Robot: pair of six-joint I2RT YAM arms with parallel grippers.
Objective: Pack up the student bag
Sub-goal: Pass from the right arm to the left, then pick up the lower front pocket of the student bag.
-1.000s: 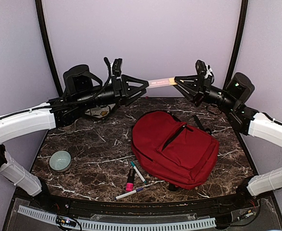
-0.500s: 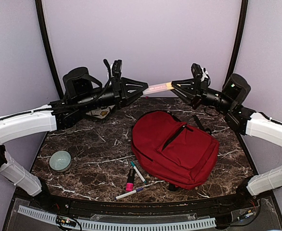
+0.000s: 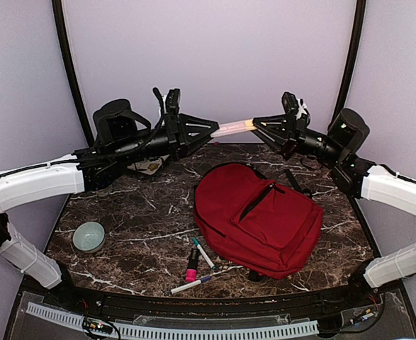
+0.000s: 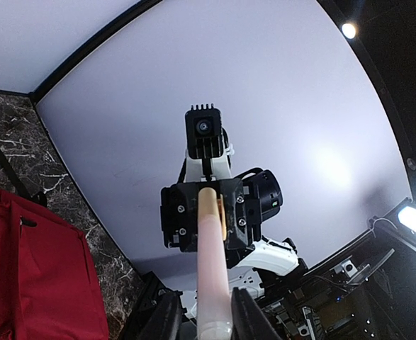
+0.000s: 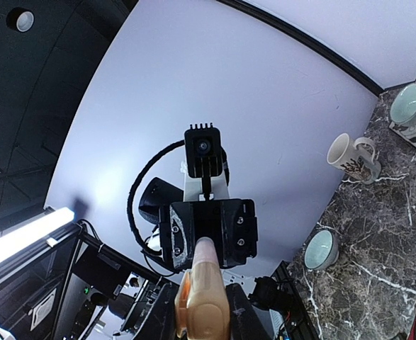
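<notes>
Right gripper clamps, and left gripper is closing around, one stick [image 3: 234, 127] above the table's [image 3: 144, 212] far edge. One backpack [image 3: 264, 219] right of centre, three pens [image 3: 192, 265] by the front edge, one bowl [image 3: 88, 236] by the left edge, bare surface between.

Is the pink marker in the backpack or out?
Out: the pink marker hangs in mid-air, right gripper gripping one end, left gripper still closing around the other, clear of the backpack.

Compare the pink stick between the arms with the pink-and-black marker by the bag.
Pose: the pink stick is in mid-air, one end in the still closing left gripper and the other in the right gripper; the pink-and-black marker lies on the table.
Look: the stick is pale pink with a tan end; the marker is black with a bright pink end.
Shared: both slim, both outside the student bag.
</notes>
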